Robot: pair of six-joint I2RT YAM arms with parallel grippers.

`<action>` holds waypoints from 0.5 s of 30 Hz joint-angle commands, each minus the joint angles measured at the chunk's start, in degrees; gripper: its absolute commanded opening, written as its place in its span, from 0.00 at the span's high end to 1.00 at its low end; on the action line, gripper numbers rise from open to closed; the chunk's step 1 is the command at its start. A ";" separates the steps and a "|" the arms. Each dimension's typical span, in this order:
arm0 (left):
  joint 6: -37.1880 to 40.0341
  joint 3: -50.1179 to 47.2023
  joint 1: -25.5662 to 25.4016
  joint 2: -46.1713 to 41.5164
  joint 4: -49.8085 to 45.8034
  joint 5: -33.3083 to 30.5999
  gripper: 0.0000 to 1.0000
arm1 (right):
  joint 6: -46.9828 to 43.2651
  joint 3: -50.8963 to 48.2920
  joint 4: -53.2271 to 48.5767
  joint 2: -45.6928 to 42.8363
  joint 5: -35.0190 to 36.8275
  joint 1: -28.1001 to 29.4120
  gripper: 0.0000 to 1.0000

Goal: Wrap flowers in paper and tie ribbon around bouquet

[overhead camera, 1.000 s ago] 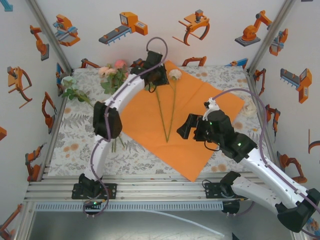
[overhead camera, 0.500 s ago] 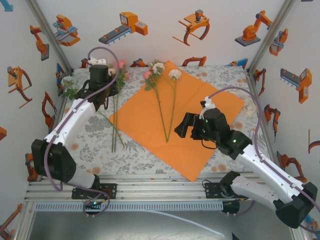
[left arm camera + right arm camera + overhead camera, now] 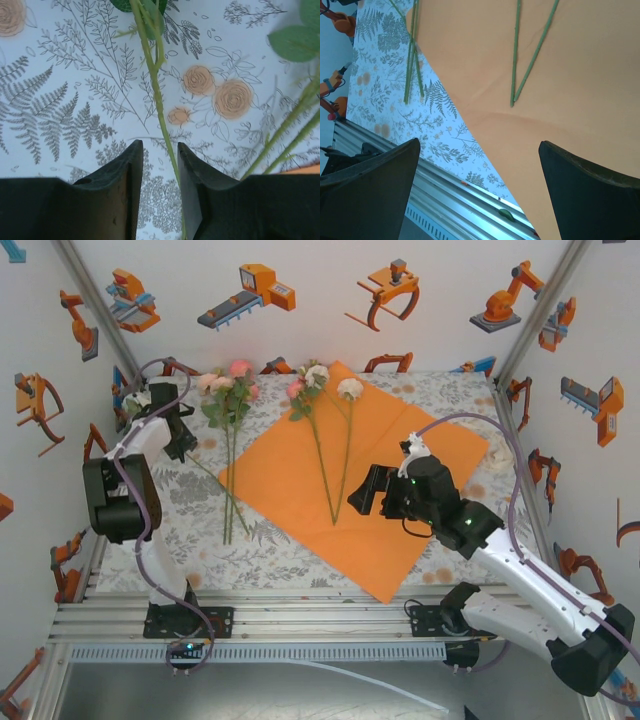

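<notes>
Bright, even light from overhead, just soft faint shadows on the tablecloth (image 3: 200,525); the paper (image 3: 290,480) comes out a flat, saturated orange; left wrist shot is crisp on the print, but the left gripper (image 3: 160,147) up close goes dark and slightly soft.

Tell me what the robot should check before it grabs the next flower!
1. Paper spread out: ok. The orange paper lies open on the tablecloth.
2. All flowers on the paper: not ok. The two roses lie on it, but a bunch of roses lies beside it.
3. Left claw lined up: ok. A stem runs between its fingers.
4. Left claw gripping: not ok. Its fingers stand apart.
5. Right claw out of the way: ok. It is open and empty above the paper.
</notes>
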 commanded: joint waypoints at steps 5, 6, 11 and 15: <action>-1.39 5.75 0.25 5.20 -4.51 2.06 0.63 | -0.76 1.79 -0.24 -0.42 0.69 0.13 0.08; -1.47 6.19 0.30 5.91 -5.17 2.18 0.63 | -0.88 1.88 -0.35 -0.47 0.73 0.09 0.08; -1.58 6.61 0.28 8.50 -5.72 2.41 0.63 | -0.99 2.32 -0.78 -0.51 0.86 0.10 0.08; -1.50 7.20 0.51 9.50 -6.22 2.89 0.69 | -0.89 2.21 -1.13 -0.80 0.99 0.09 0.08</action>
